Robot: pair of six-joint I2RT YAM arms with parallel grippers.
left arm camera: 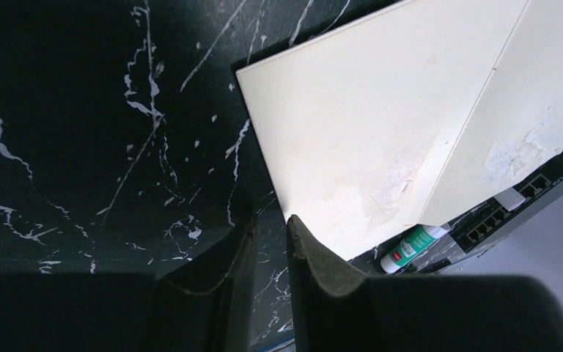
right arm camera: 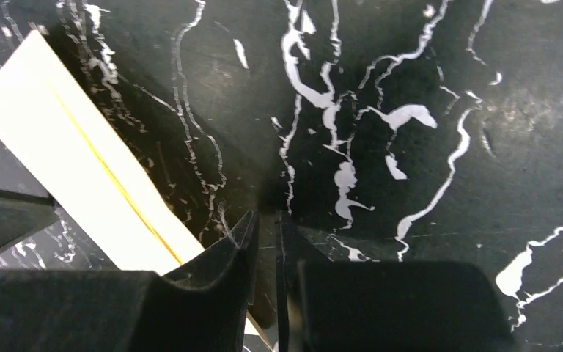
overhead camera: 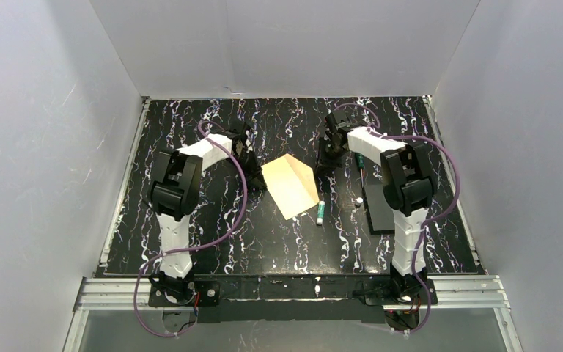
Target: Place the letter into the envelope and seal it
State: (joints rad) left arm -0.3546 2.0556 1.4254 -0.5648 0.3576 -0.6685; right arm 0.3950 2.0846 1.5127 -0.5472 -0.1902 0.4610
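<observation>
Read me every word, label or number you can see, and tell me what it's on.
Nothing can be read.
glue stick: green label with white lettering and a small red mark, too blurred to read.
envelope: no writing shows.
black box with a row of ports: no text that can be read.

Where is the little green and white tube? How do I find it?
Find the black marbled table, then the cream envelope in its middle. The tube lies just right of the envelope's near corner, before a flat black slab; it alone is white and green.
</observation>
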